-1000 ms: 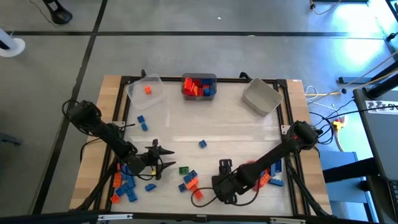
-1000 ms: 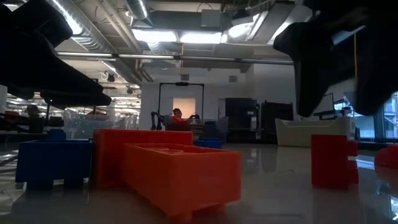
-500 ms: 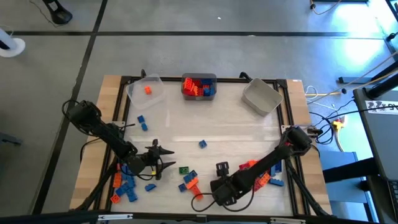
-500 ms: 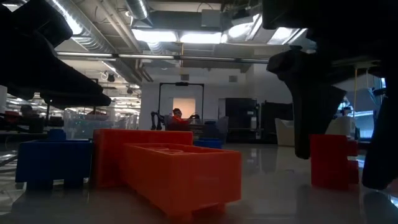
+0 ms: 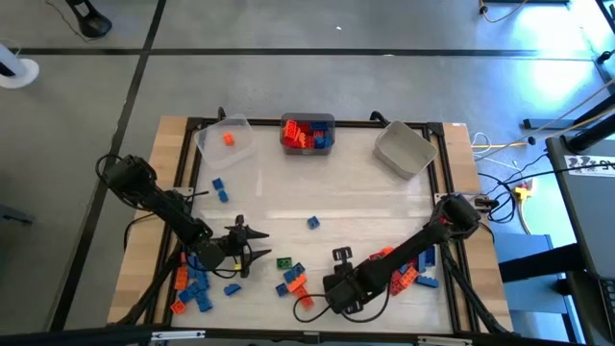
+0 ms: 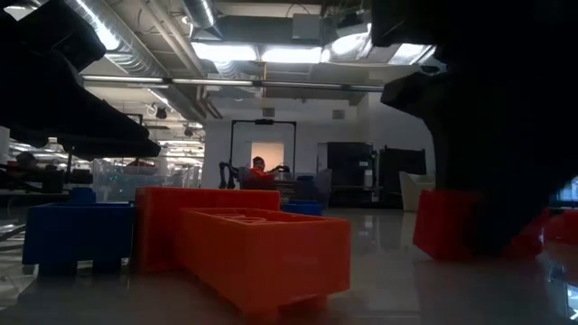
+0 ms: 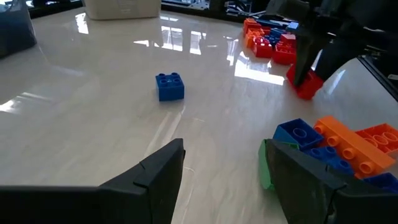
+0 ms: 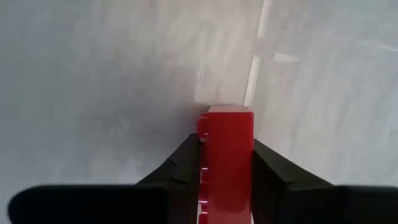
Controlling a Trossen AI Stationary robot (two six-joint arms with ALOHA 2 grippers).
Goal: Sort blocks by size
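Blocks lie in loose heaps along the table's near side: blue and orange ones (image 5: 195, 285) at the left, a mixed heap (image 5: 291, 276) in the middle, red and orange ones (image 5: 408, 270) at the right. My right gripper (image 5: 339, 277) points steeply down near the front edge, shut on a red block (image 5: 305, 302); this red block (image 8: 229, 140) fills the gap between its fingers. My left gripper (image 5: 261, 251) waits open and low beside the left heap, nothing between its fingers (image 7: 158, 177). A green block (image 7: 265, 167) lies just beside it. My right gripper pinches the red block's two opposite side faces (image 8: 208, 155) between its two fingers (image 8: 183, 171). The fingers come from above, slanting down. The block (image 6: 452, 226) sits tilted at table height under the gripper; whether its lower edge is still on the table I cannot tell.
Three bins stand along the far edge: a clear one (image 5: 240, 144) holding an orange block, a middle one (image 5: 307, 120) with red, orange and blue blocks, a grey one (image 5: 404, 149). Single blue blocks (image 5: 313, 223) (image 5: 219, 188) lie on the open middle of the table.
My right gripper has come down over the red block near the front edge, its fingers first standing on either side of it, then shutting on it. The block now sits tilted and a little shifted in the low view.
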